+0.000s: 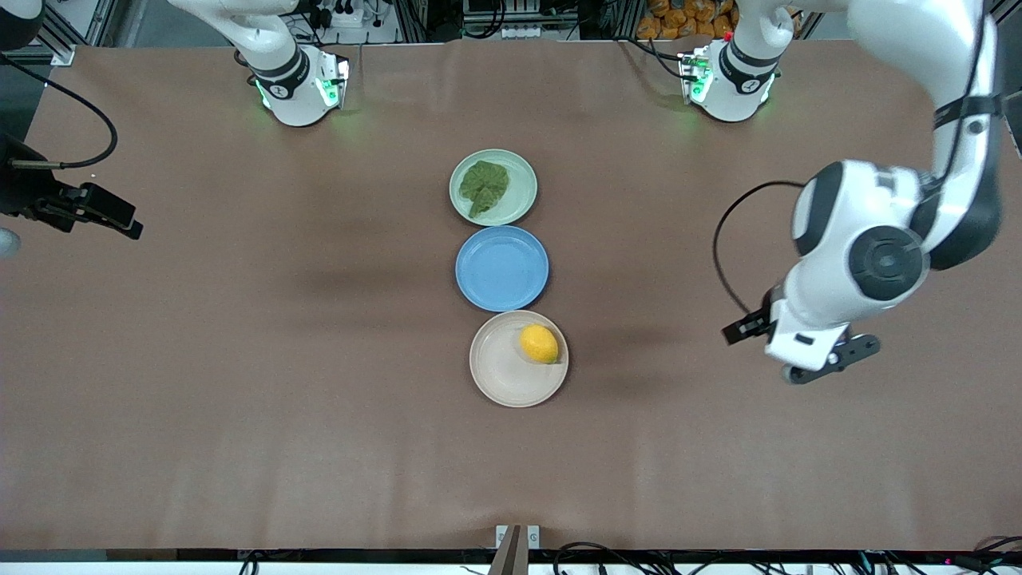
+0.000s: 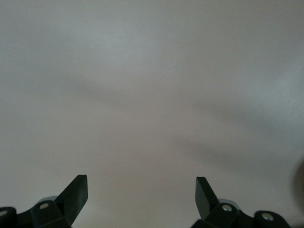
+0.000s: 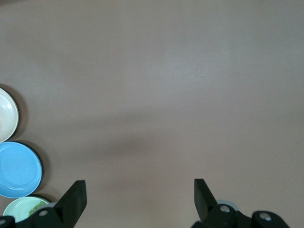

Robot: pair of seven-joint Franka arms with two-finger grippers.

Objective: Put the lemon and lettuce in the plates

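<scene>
The lettuce point(image 1: 484, 185) lies flat in the pale mint green plate point(image 1: 524, 194), the plate nearest the robots' bases. The lemon point(image 1: 539, 344) rests in the beige-cream plate point(image 1: 501, 374), the plate nearest the front camera, close to its rim on the left arm's side. My left gripper point(image 1: 830, 361) is open and empty over bare table toward the left arm's end; its wrist view point(image 2: 141, 190) shows only tabletop. My right gripper point(image 1: 128, 224) is open and empty over the right arm's end of the table point(image 3: 140, 190). Its wrist view shows the beige plate point(image 3: 7, 121) and the mint plate point(image 3: 19, 208) at the edge.
An empty blue plate point(image 1: 501, 267) sits between the two other plates, the three in a row down the middle of the brown table; it also shows in the right wrist view point(image 3: 19, 168). Both arm bases stand along the table's edge farthest from the front camera.
</scene>
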